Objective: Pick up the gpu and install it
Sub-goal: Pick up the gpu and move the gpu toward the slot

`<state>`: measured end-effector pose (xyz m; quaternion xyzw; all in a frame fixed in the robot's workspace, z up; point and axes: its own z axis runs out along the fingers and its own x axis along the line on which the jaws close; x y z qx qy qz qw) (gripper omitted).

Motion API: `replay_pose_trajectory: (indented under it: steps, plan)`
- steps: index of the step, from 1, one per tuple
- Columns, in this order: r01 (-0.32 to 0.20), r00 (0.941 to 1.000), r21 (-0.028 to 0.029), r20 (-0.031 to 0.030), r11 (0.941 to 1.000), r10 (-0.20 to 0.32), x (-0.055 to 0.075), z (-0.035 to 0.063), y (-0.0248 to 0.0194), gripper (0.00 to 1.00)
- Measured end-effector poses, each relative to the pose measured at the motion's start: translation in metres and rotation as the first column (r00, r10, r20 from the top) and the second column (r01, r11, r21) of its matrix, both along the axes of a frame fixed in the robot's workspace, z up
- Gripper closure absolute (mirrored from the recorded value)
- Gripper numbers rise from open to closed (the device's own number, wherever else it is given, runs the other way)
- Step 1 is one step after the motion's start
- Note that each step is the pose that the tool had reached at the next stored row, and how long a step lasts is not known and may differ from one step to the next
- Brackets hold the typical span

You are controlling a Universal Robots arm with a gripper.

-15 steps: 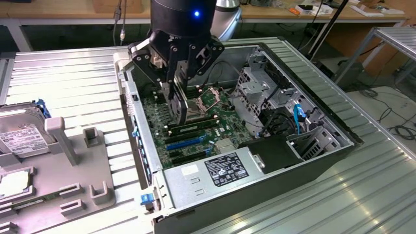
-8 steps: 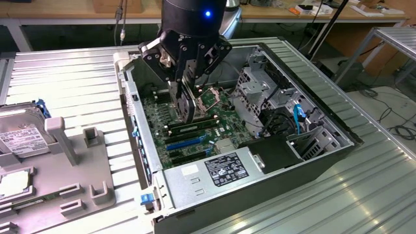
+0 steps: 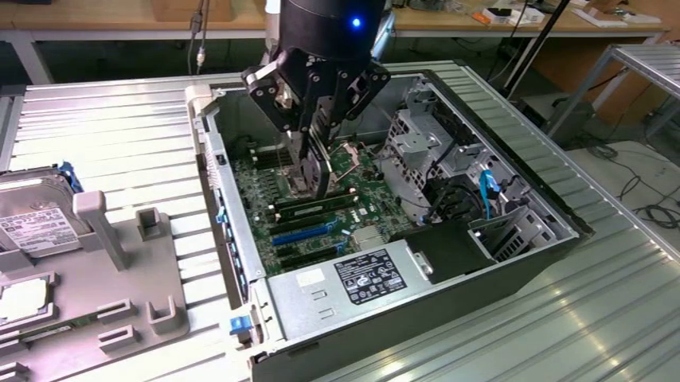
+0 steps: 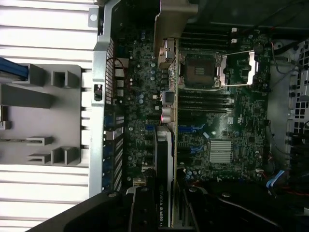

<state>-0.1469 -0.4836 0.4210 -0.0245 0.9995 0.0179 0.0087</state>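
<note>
The gpu [image 3: 309, 171] hangs on edge inside the open computer case [image 3: 552, 207], its lower edge still well above the green motherboard [image 3: 367, 211]. My gripper [image 3: 317, 127] is shut on the card's upper part. In the wrist view the gpu [image 4: 163, 159] runs edge-on over the board's slots, dark with a printed label, between my gripper's [image 4: 164, 198] two black fingers [image 4: 141, 208]. The silver bracket end of the card lies toward the top of the wrist view.
A silver hard drive [image 3: 32, 219] and a grey fixture tray [image 3: 117, 278] lie at the exterior view's left of the case. Inside are memory sticks [image 3: 314, 208], the CPU socket [image 4: 200, 70], a heatsink [image 4: 220, 151], the power supply [image 3: 361, 274] and a drive cage [image 3: 425, 143].
</note>
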Motion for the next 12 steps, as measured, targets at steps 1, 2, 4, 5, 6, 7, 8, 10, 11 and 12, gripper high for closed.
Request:
replay_pose_trajectory:
  steps: [1,2,4,5,6,7,8,10,11,12]
  plan:
    - [0.000,1.0000,0.0000,0.0000,1.0000,0.000,0.002,0.0000,0.0000,0.73]
    - [0.000,1.0000,0.0000,0.0000,1.0000,0.000,0.005,0.0000,0.0000,0.73]
    - [0.000,1.0000,0.0000,0.0000,1.0000,0.000,0.010,0.0000,0.0000,0.73]
    - [0.000,1.0000,0.0000,0.0000,1.0000,0.000,0.013,0.0000,0.0000,0.73]
    - [0.000,1.0000,0.0000,0.0000,1.0000,0.000,0.014,0.0000,0.0000,0.73]
    - [0.000,1.0000,0.0001,0.0000,1.0000,0.000,0.016,-0.0001,0.0000,0.73]
    - [0.000,1.0000,0.0000,-0.0002,1.0000,0.000,0.020,0.0000,0.0000,0.73]
    - [0.000,1.0000,0.0000,-0.0008,1.0000,0.000,0.029,0.0000,0.0000,0.73]
    - [0.000,1.0000,-0.0001,-0.0010,1.0000,0.000,0.031,0.0000,0.0000,0.73]
    - [0.000,1.0000,0.0001,-0.0010,1.0000,0.000,0.034,-0.0001,0.0000,0.73]
